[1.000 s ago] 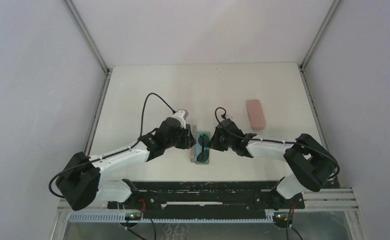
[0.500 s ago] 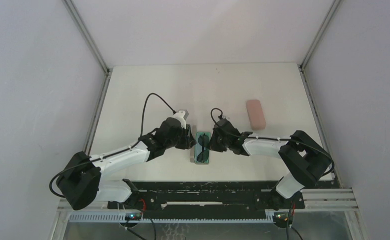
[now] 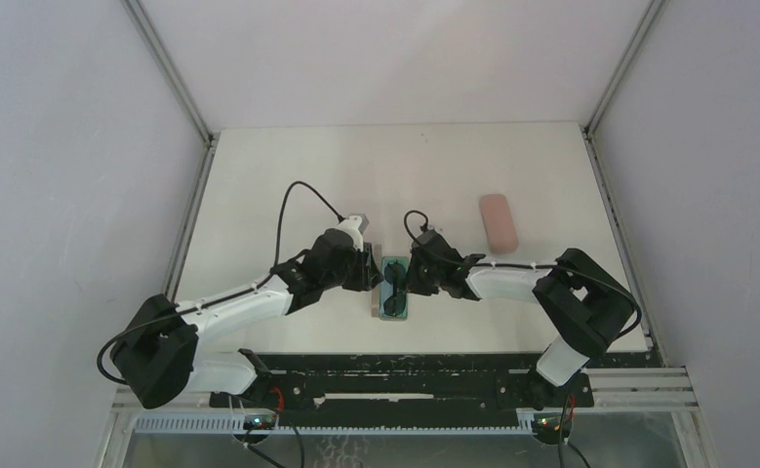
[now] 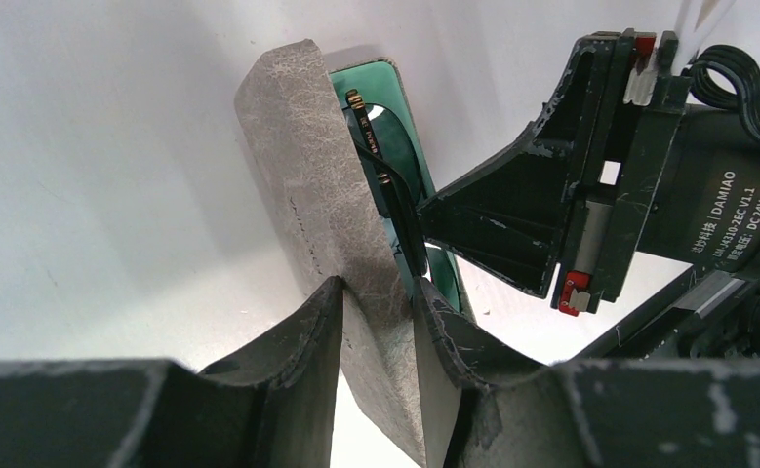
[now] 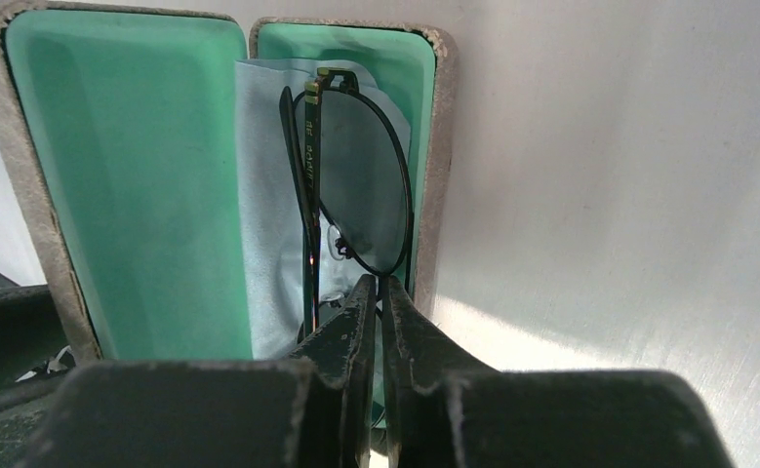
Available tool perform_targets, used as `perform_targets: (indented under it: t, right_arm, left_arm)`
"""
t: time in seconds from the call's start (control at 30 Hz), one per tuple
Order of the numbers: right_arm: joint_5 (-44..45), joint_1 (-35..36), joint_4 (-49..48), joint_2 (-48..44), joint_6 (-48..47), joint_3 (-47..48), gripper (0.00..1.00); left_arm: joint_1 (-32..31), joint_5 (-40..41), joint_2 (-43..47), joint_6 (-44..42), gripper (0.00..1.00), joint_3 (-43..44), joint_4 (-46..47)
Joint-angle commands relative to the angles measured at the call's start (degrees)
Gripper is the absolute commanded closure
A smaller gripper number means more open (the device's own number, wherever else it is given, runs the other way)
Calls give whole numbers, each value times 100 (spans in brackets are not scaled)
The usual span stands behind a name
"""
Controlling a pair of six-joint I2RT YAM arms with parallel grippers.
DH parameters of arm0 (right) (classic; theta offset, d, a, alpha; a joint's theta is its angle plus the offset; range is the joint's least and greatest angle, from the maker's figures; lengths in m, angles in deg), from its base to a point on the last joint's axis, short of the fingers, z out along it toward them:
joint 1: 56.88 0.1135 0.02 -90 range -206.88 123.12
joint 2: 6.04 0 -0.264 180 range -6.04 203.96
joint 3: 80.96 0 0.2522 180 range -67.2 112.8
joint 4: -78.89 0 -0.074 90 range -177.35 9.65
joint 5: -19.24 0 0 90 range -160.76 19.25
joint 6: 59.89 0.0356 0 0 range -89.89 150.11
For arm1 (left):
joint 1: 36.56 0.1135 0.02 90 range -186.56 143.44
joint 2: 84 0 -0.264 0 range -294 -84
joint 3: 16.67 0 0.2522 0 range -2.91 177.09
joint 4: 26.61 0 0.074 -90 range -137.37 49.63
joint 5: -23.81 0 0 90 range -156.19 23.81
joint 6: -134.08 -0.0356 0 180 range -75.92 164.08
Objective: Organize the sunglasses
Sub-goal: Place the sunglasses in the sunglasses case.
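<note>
A white table (image 3: pixel 288 175) stands between grey walls. The right gripper (image 5: pixel 378 292) bears the print "DAMIAO" and "DC24V". The left gripper (image 4: pixel 378 297) clamps the raised lid of an open, green-lined grey-brown oblong case (image 5: pixel 122 175). A closed pink oblong case (image 3: pixel 499 222) lies well apart. Inside the open case, on a light blue cloth (image 5: pixel 268 195), rest black wire-framed sunglasses (image 5: pixel 356 185), with the right jaws pressed together at their rim.
</note>
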Motion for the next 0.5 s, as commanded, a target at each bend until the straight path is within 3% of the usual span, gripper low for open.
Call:
perform_targets:
  t: [0.0,0.47]
  right_arm:
    - [-64,56,-147,111,-97,213,97]
    - [156,99,329,432,-264,413,97]
  left_arm:
    - [26,-90,-72,-192,64,236,50]
    - [26,-121,-101,-198,64,261,60]
